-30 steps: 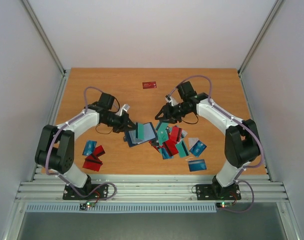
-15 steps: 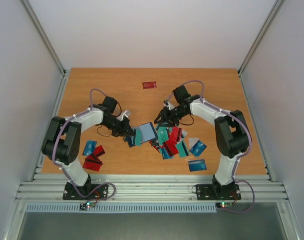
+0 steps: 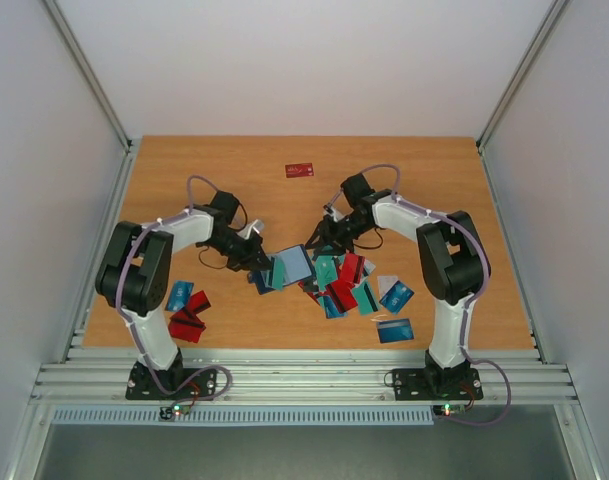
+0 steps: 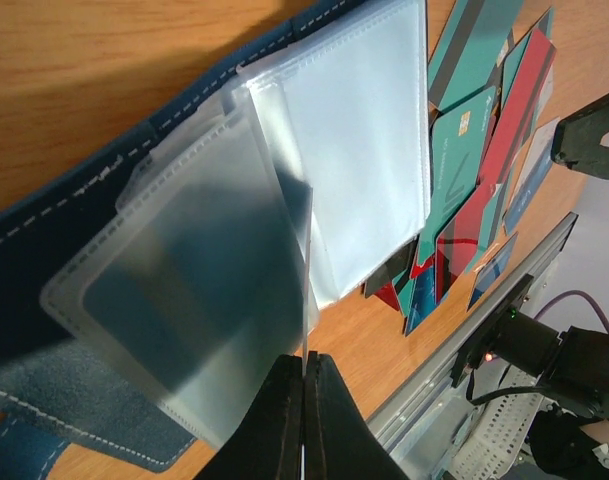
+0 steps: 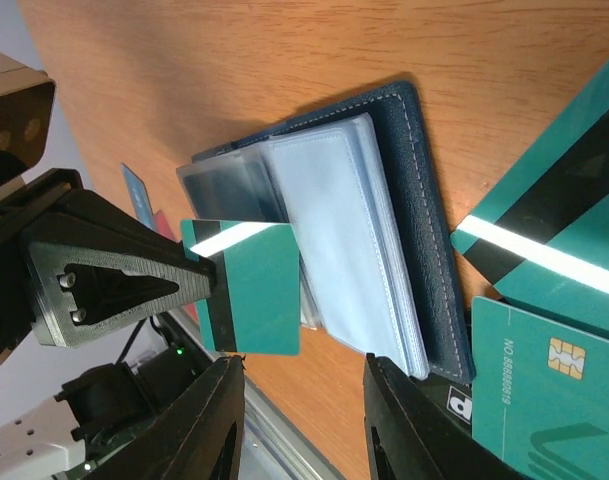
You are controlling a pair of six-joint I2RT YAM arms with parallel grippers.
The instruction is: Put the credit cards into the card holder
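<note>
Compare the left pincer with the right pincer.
The left pincer is shut; the right pincer is open. The left pincer grips a teal card; the right pincer holds nothing. Both hover at the open card holder, from opposite sides.

Wooden counter inside a white-walled work cell

The orange-brown wood-grain counter point(image 3: 234, 160) fills the middle of the overhead view, closed in by plain white walls point(image 3: 304, 60) at the back and both sides. Slanted metal posts point(image 3: 89, 70) run up the upper left and upper right corners. Ribbed aluminium rails point(image 3: 304, 375) border the bottom edge, with a pale perforated strip point(image 3: 304, 414) below them and grey floor point(image 3: 304, 452) lowest in the frame.
</note>
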